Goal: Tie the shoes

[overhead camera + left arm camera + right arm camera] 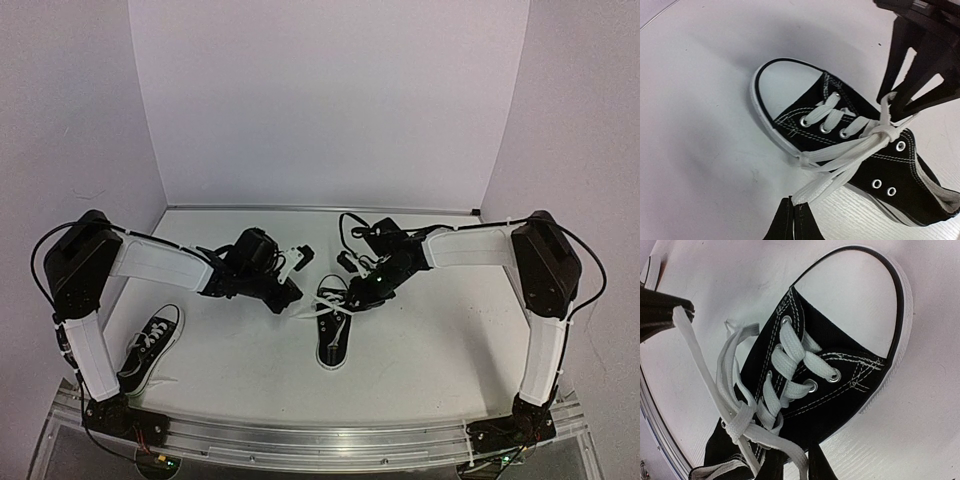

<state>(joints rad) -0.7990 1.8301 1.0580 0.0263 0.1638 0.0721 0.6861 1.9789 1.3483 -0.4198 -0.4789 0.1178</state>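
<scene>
Laces stretched out both ways! My left gripper [792, 209] is clamped tight on the lace end [812, 187], held taut off to the side of the centre shoe [331, 345]. That shoe sits mid-table [430, 350], toe away from my bases. My right gripper [799, 466] pinches the other lace strand [774, 442] near the knot [883, 131]. Second shoe [148, 352] lies well apart, by my left base.

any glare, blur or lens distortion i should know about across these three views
Top view: soft even light, faint shadows, and the wide lens bends the near rail. Left wrist view: the white toe cap of the shoe is nearly blown out, while the laces are sharp. Right wrist view: the toe cap nearly merges with the white table.
</scene>
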